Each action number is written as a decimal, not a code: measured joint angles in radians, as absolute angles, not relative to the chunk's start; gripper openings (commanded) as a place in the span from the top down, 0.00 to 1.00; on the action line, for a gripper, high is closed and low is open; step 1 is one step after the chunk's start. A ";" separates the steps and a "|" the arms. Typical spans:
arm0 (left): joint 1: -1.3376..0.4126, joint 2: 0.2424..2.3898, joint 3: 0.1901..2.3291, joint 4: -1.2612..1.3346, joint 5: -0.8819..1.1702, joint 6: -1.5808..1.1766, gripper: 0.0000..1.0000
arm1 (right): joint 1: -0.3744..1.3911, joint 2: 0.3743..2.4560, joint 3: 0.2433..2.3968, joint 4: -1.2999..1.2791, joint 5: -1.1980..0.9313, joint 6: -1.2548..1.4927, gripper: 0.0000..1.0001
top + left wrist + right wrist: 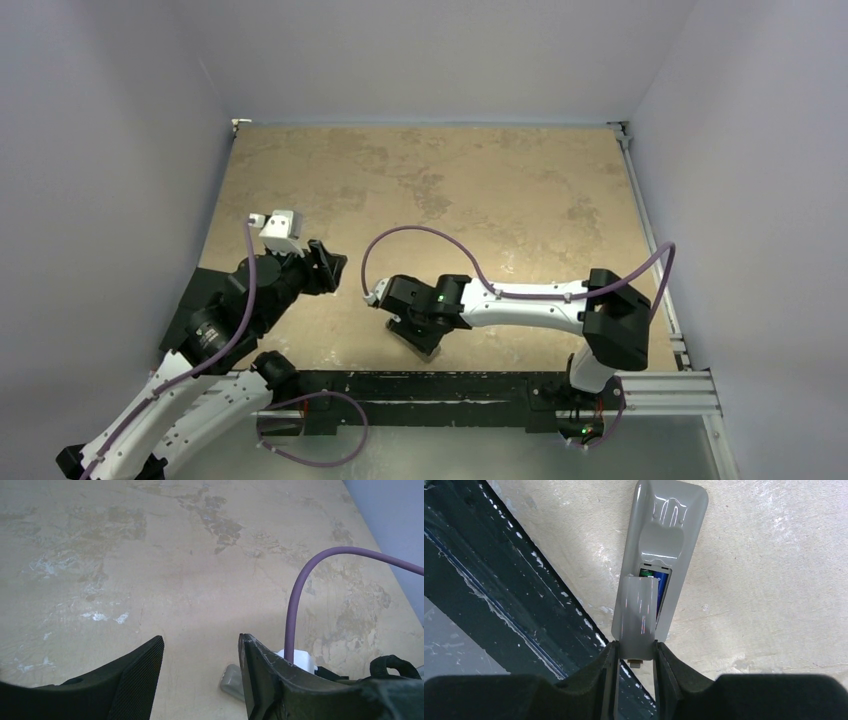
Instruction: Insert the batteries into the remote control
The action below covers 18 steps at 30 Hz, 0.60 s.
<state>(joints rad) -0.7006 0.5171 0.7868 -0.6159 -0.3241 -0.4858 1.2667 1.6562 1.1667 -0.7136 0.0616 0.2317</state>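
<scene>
left gripper (201,642): spread open, nothing between your fingers (135,680). It hangs over bare table (150,555), well to the left of the remote.
right gripper (636,651): you're pinching the grey cover piece (639,610) at its near end, one finger on each long edge.
cover piece: lies along the remote's grey back, over the near part of the battery recess. The far part of the recess is uncovered.
remote control (669,525): back up, flat on the table at its near edge, just beside the black rail (499,580). It points lengthwise away from your right gripper; in the top view it's mostly hidden under that gripper.
batteries (660,592): in the recess. A purple-blue strip shows along the cover's right side, and a bit of green just past its far edge. Can't tell how many are in.
cable (295,595): purple, arcs up from a white plug in the left wrist view.
grey bit (230,682): small grey end on the table, half hidden behind the right-hand finger in the left wrist view. Can't tell what it is.
</scene>
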 measured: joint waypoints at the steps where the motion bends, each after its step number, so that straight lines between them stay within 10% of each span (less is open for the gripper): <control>1: -0.701 0.515 0.787 -0.615 -0.324 -0.485 0.43 | 1.267 1.658 1.171 -0.715 0.062 0.232 0.80; 18: -0.701 0.499 0.776 -0.599 -0.330 -0.485 0.42 | 1.262 1.716 1.207 -0.749 0.093 0.253 0.81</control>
